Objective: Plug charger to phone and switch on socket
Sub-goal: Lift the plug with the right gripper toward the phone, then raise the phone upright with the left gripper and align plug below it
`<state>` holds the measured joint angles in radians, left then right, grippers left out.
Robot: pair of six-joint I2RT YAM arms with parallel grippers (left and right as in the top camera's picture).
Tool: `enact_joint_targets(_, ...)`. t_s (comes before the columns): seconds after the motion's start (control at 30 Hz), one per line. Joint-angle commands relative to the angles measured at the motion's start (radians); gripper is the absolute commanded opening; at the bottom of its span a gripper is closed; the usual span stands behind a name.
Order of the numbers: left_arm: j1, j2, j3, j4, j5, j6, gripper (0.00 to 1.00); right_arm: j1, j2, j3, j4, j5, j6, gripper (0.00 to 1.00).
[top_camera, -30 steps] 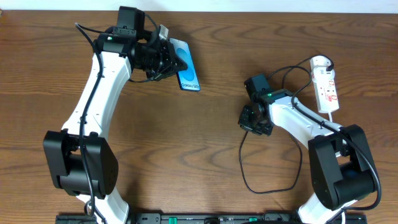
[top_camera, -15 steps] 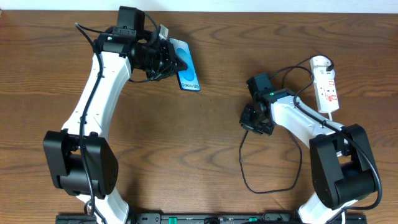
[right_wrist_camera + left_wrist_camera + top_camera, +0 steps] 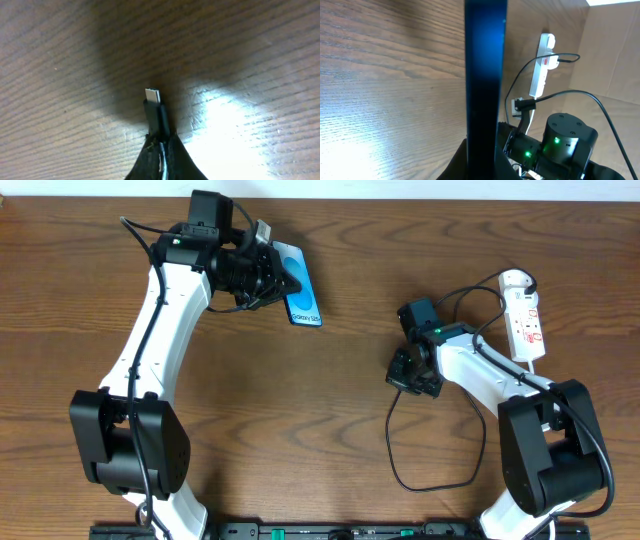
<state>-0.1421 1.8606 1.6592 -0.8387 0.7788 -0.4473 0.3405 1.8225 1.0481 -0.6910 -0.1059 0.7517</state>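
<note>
The phone (image 3: 300, 290), with a black edge and light-blue screen, is held in my left gripper (image 3: 282, 280) at the back of the table, left of centre. In the left wrist view it shows edge-on as a dark vertical bar (image 3: 485, 75) between the shut fingers (image 3: 482, 162). My right gripper (image 3: 405, 377) is shut on the charger connector (image 3: 155, 112), whose metal tip points out just above the wood. The black cable (image 3: 395, 455) loops toward the front. The white socket strip (image 3: 526, 320) lies at the far right and also shows in the left wrist view (image 3: 542, 65).
The white cord (image 3: 535, 375) runs from the socket strip toward my right arm's base. The right arm's body (image 3: 565, 145) with green lights shows beyond the phone in the left wrist view. A pale wall (image 3: 615, 45) stands behind the table.
My right gripper has closed on the connector. The left arm and phone have not moved.
</note>
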Motion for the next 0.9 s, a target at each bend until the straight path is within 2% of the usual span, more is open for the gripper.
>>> enact_joint_targets(0.0, 0.0, -0.029, -0.004, 0.002, 0.013, 0.012, 0.07, -0.008, 0.04, -0.015, 0.0, -0.013, -0.006, 0.01)
enact_joint_targets(0.2, 0.0, -0.029, -0.004, 0.016, 0.082, 0.015, 0.07, -0.037, 0.018, 0.005, 0.004, -0.109, -0.1, 0.01)
enact_joint_targets(0.33, 0.0, -0.029, -0.004, 0.135, 0.297, 0.067, 0.07, -0.069, -0.031, 0.024, 0.031, -0.28, -0.266, 0.01)
enact_joint_targets(0.4, 0.0, -0.029, -0.004, 0.256, 0.45, 0.069, 0.07, -0.089, -0.092, 0.025, 0.047, -0.413, -0.356, 0.01)
enact_joint_targets(0.47, 0.0, -0.029, -0.004, 0.338, 0.54, 0.069, 0.07, -0.098, -0.14, 0.025, 0.053, -0.474, -0.392, 0.01)
enact_joint_targets(0.5, 0.0, -0.029, -0.004, 0.396, 0.593, 0.068, 0.07, -0.1, -0.208, 0.025, 0.06, -0.542, -0.467, 0.01)
enact_joint_targets(0.67, -0.004, -0.029, -0.004, 0.496, 0.61, -0.031, 0.07, -0.1, -0.352, 0.025, 0.07, -0.581, -0.504, 0.01)
enact_joint_targets(0.87, -0.05, -0.029, -0.004, 0.797, 0.733, -0.17, 0.07, -0.101, -0.465, 0.025, 0.079, -0.726, -0.613, 0.01)
